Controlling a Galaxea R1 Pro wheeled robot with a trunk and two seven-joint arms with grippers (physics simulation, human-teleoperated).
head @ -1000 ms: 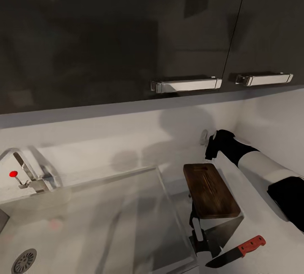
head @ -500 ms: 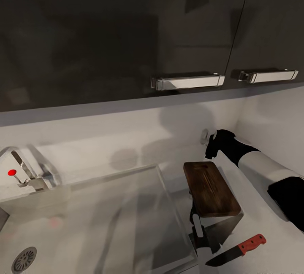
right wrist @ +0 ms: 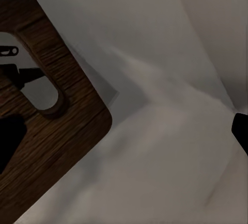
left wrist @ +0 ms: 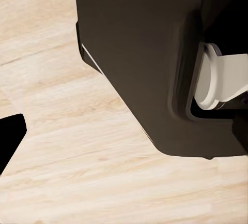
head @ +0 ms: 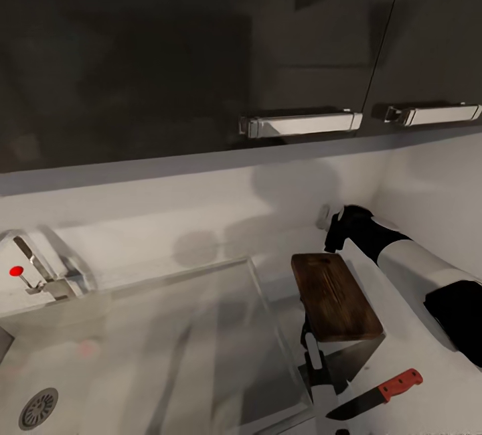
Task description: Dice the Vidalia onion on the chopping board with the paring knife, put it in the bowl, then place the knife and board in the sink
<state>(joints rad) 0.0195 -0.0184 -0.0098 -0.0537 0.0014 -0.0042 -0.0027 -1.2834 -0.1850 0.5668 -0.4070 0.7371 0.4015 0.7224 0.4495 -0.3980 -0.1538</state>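
The chopping board is seen beside the sink, the paring knife near it. The right gripper holds nothing, its opening unclear. The board could be knocked aside if approached carelessly.

Dark shiny wall cupboards hang up high, with two silver handles. A white wall runs below. The floor is pale wood.

dark glossy wall cabinets, white backsplash, wooden floor
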